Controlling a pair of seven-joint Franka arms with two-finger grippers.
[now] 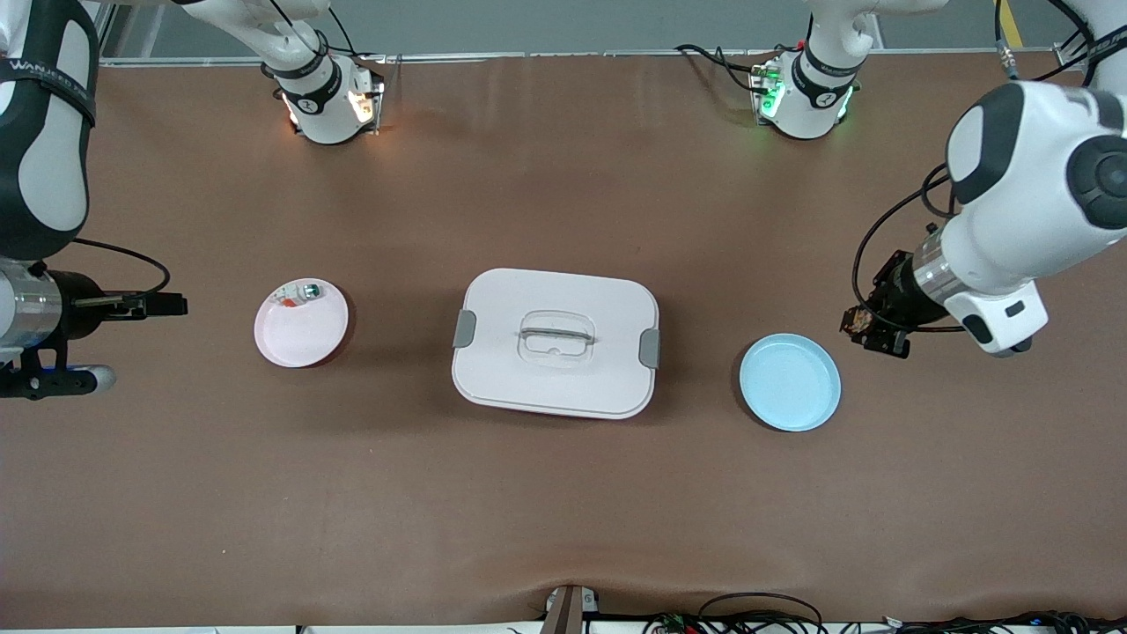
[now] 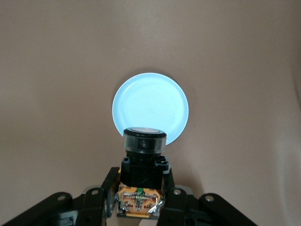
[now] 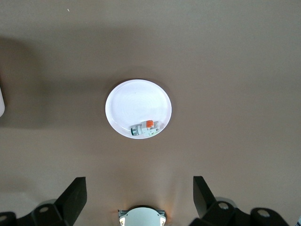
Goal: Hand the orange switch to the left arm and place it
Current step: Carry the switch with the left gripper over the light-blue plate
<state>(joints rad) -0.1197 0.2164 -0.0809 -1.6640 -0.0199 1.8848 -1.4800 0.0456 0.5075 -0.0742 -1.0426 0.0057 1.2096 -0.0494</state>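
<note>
The orange switch (image 2: pixel 142 162), a black blocky part with an orange end, is held in my left gripper (image 2: pixel 141 181). In the front view, the left gripper (image 1: pixel 867 323) hangs over the table at the left arm's end, beside the blue plate (image 1: pixel 790 382); the blue plate also shows in the left wrist view (image 2: pixel 150 103). My right gripper (image 3: pixel 138 188) is open and empty; in the front view it (image 1: pixel 169 305) hovers beside the pink plate (image 1: pixel 299 330) at the right arm's end. The white box (image 1: pixel 556 342) stands between the two plates.
The pink plate (image 3: pixel 136 101) holds a small white piece with a green cap (image 3: pixel 143 128), which also shows in the front view (image 1: pixel 299 293). Both arm bases (image 1: pixel 326 97) stand along the table's edge farthest from the front camera. Cables lie at the edge nearest to it.
</note>
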